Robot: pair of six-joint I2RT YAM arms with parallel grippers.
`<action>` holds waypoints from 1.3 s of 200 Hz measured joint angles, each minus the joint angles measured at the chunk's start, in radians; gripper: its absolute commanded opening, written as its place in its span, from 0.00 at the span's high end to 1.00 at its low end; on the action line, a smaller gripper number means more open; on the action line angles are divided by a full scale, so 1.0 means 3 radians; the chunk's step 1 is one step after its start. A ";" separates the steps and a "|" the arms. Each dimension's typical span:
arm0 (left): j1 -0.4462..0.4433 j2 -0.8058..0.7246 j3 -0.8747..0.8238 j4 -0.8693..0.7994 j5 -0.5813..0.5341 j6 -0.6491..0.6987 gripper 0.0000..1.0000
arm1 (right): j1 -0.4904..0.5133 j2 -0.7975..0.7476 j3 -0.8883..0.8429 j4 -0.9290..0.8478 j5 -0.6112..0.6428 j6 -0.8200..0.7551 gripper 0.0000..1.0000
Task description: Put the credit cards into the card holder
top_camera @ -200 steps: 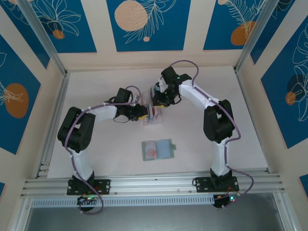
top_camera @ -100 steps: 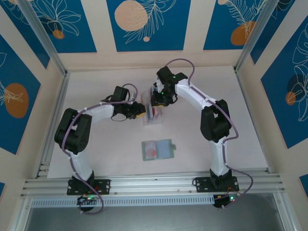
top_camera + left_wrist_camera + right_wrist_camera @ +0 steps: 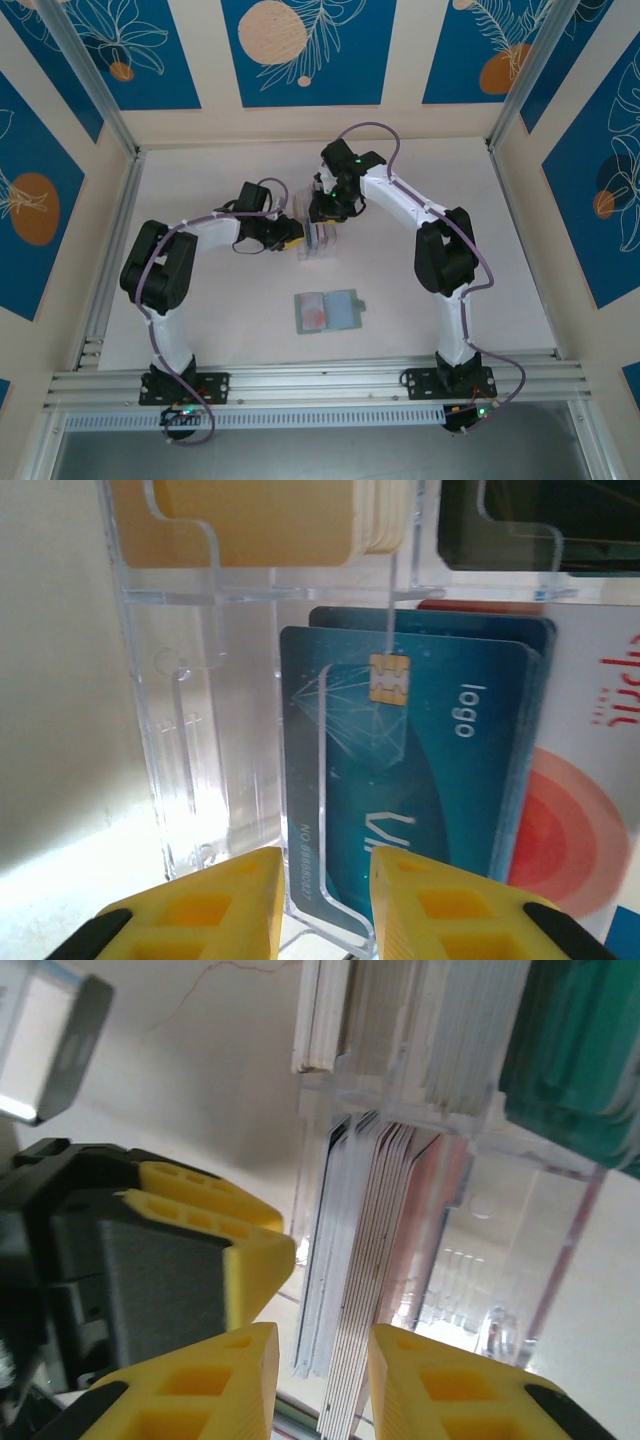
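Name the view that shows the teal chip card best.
Left wrist: the teal chip card faces the lens in the clear rack, chip and print legible. Right wrist shows teal cards edge-on; in top external the clear rack is tiny, its cards mere coloured slivers.

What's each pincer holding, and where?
Cannot tell: the left pincer straddles the rack's edge, and the right pincer straddles the ends of cards standing in it. No firm clamp is visible.

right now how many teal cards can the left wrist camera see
2: a chip card in front, a second card peeking out behind it; more may be hidden.
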 measured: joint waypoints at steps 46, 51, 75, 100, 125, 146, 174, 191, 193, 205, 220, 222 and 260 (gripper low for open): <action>0.0000 0.0031 0.0000 0.0039 0.0004 -0.0008 0.72 | -0.0005 0.0102 0.0050 0.0018 -0.0183 0.0001 0.70; 0.0000 0.0031 0.0000 0.0048 0.0008 -0.0008 0.72 | -0.0006 0.0102 0.0050 0.0019 -0.0189 0.0003 0.70; 0.0000 0.0031 -0.0001 0.0069 0.0020 -0.0008 0.72 | -0.0003 0.0097 0.0045 0.0036 -0.0175 0.0001 0.69; 0.0000 0.0031 -0.0001 0.0072 0.0024 -0.0008 0.72 | 0.0017 0.0024 0.0000 0.0046 -0.0047 -0.0001 0.65; 0.0000 0.0031 -0.0001 0.0074 0.0025 -0.0009 0.72 | 0.0017 -0.0069 0.0001 0.0013 0.0128 -0.0013 0.64; 0.0000 0.0031 -0.0001 0.0074 0.0025 -0.0009 0.72 | 0.0017 -0.0074 0.0046 -0.0055 0.0270 -0.0025 0.64; 0.0000 0.0031 -0.0001 0.0074 0.0025 -0.0009 0.72 | 0.0028 -0.0029 0.0102 -0.0146 0.0408 -0.0028 0.64; 0.0000 0.0031 -0.0001 0.0074 0.0025 -0.0008 0.72 | 0.0037 0.0020 0.0120 -0.0158 0.0443 -0.0031 0.64; 0.0000 0.0031 -0.0001 0.0074 0.0025 -0.0009 0.72 | 0.0039 0.0028 0.0120 -0.0160 0.0441 -0.0032 0.64; 0.0000 0.0031 -0.0001 0.0074 0.0025 -0.0009 0.72 | 0.0053 0.0062 0.0131 -0.0169 0.0450 -0.0038 0.64; 0.0000 0.0031 -0.0004 0.0074 0.0025 -0.0009 0.72 | 0.0076 0.0099 0.0160 -0.0167 0.0439 -0.0038 0.64; 0.0000 0.0031 -0.0005 0.0075 0.0025 -0.0009 0.72 | 0.0079 0.0099 0.0163 -0.0165 0.0437 -0.0039 0.64; 0.0000 0.0031 -0.0010 0.0083 0.0025 -0.0009 0.72 | 0.0111 0.0108 0.0195 -0.0168 0.0380 -0.0039 0.65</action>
